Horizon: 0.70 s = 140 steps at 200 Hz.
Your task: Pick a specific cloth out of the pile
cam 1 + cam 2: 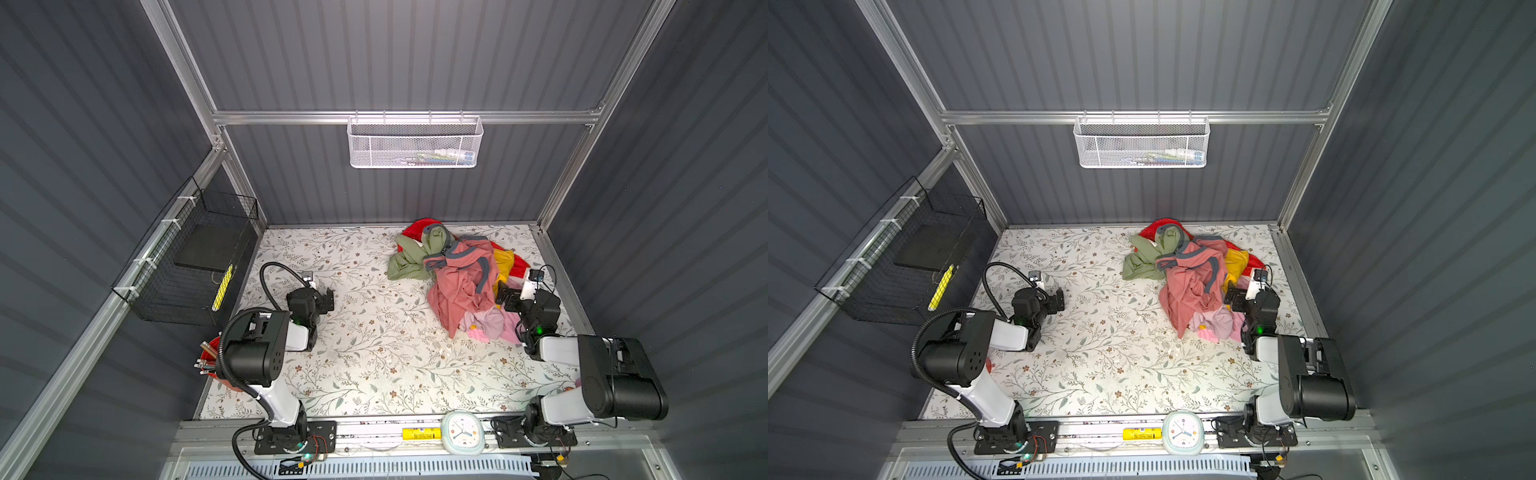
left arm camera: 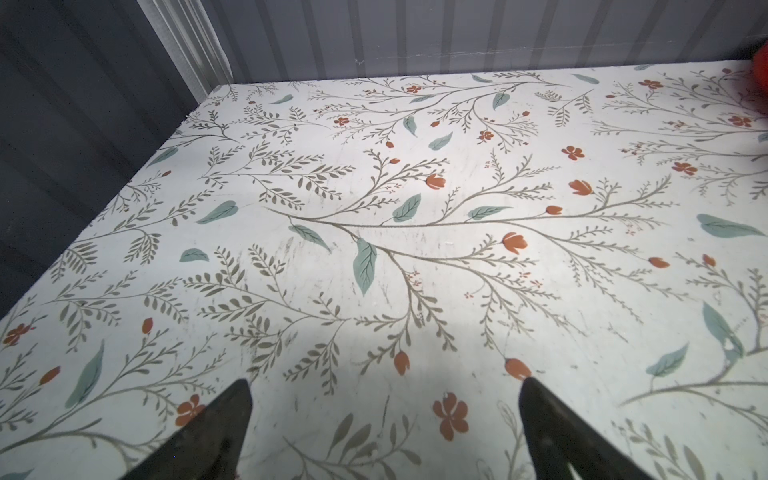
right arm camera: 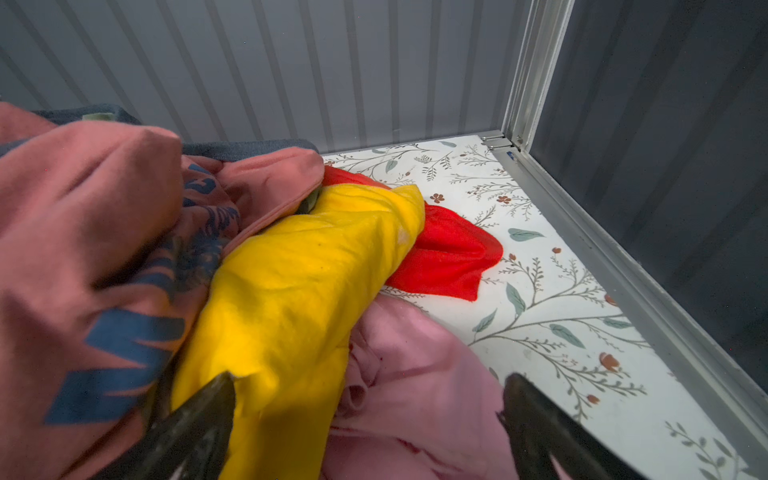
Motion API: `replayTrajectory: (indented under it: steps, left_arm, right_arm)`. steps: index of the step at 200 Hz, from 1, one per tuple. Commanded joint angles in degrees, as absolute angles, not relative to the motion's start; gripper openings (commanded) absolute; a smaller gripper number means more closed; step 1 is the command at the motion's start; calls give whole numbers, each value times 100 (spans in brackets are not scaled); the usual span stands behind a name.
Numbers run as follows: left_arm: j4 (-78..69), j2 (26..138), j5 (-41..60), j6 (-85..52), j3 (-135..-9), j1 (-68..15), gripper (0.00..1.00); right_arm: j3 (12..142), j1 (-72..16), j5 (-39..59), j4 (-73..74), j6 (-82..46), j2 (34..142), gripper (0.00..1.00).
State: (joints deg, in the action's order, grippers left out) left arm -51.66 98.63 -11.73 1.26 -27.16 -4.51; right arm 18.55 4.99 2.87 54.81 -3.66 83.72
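Most of cloth [image 3: 291, 282] under pile [image 1: 457, 286]

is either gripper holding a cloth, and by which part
Nothing held: right gripper, jaws open, at the yellow T-shirt; left gripper open over the table.

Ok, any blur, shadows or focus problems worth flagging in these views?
Right wrist view: the salmon-pink shirt nearest the lens is smeared soft, the yellow cloth crisper. Left wrist view: sharp table print, dimmed near the left gripper by shadow. Both top views: even light, mildly soft.

Left hand [image 2: 385, 382], right hand [image 3: 370, 375] — both wide open, low.
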Motion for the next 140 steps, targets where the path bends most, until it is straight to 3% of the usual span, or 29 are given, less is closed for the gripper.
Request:
replayTrajectory:
  steps: [1, 74, 120, 140]
  left_arm:
    - [-5186, 9839, -1133, 105, -2725, -433, 100]
    - [-5168, 9803, -1141, 109, -2743, -431, 100]
    - [-2252, 9135, -1300, -303, -3950, -431, 100]
    - [-1778, 8903, -1196, -592, -4182, -437, 100]
  right_arm:
    - [1848, 525, 335, 5600, -401, 8355, 99]
    - [1900, 526, 154, 5375, -492, 8134, 99]
    - [2736, 697, 348, 2445, -1235, 6954, 99]
    - [2878, 708, 577, 1689, -1641, 6542, 99]
